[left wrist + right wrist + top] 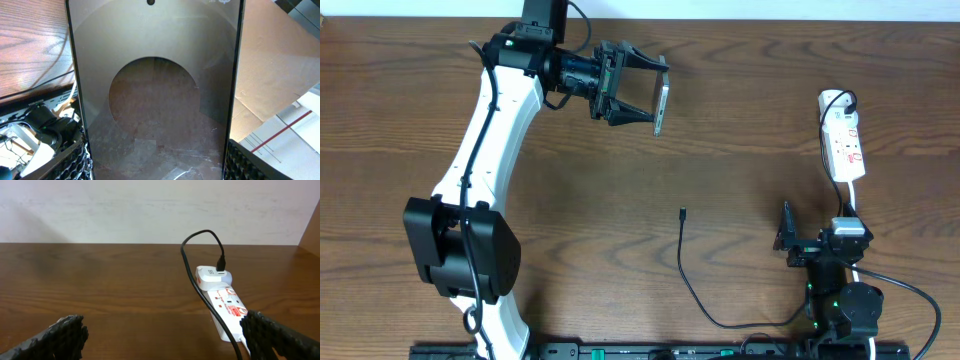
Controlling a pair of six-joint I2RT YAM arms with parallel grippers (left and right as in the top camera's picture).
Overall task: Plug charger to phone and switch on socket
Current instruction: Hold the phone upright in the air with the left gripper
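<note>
Phone (pixel 155 100) sits clamped in your left gripper (pixel 655 93), right gripper (pixel 165 335) gaping, empty. Charger (pixel 682 255) isn't plugged into the phone yet, but it's in the socket (pixel 844 140).

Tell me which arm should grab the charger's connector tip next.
Right. Its open, empty jaws sit near the thin black charger cable's tip; the left jaws are occupied holding the slim dark rectangular phone farther away.
</note>
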